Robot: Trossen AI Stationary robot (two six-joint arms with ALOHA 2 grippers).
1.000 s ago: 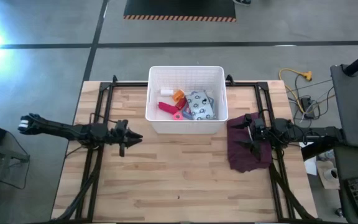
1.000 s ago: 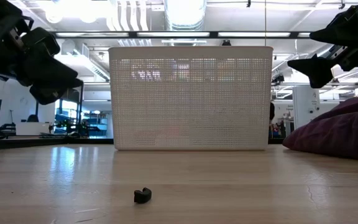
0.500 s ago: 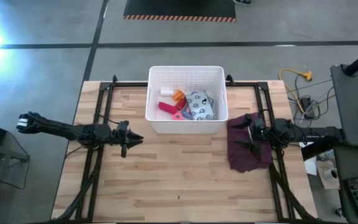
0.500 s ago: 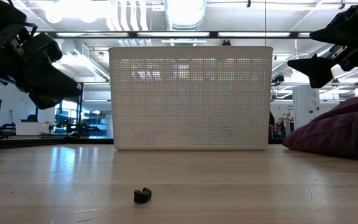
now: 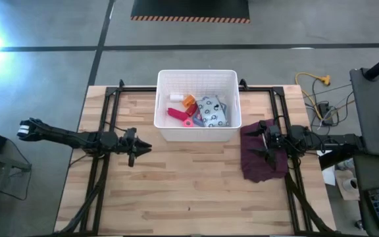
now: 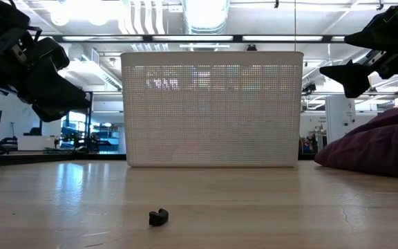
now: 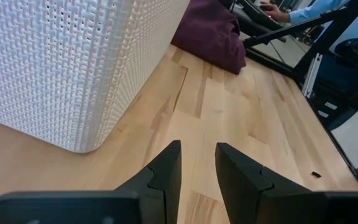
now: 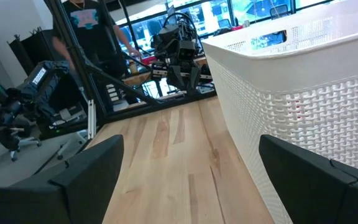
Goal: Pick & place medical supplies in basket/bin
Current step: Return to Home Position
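While I am watching from above, the left gripper (image 5: 135,146) is hovering over the left half of the table (image 5: 196,197). It is sitting near the near-left corner of the bin (image 5: 198,73) and pointing right. Its fingers (image 7: 166,171) are standing narrowly apart, gripping nothing, and I am seeing bare wood between them.

The bin is sitting at the far middle of the table, and the supplies are lying inside it. A small white bottle (image 5: 176,97) is lying far left, with an orange piece (image 5: 188,101) beside it. A red tube (image 5: 175,113) and a pink piece (image 5: 188,122) are lying nearer. The patterned pouch (image 5: 210,110) is filling the right side. From table height I am also seeing a small black clip (image 6: 158,217) lying on the wood on the near side of the bin, well apart from it.

The right gripper (image 5: 263,139) is hanging just right of the bin's near-right corner, pointing left, above the far end of the maroon cloth (image 5: 263,164). Its fingers (image 8: 86,177) are spreading wide and holding nothing. The cloth is lying bunched along the table's right edge, just beside the bin.
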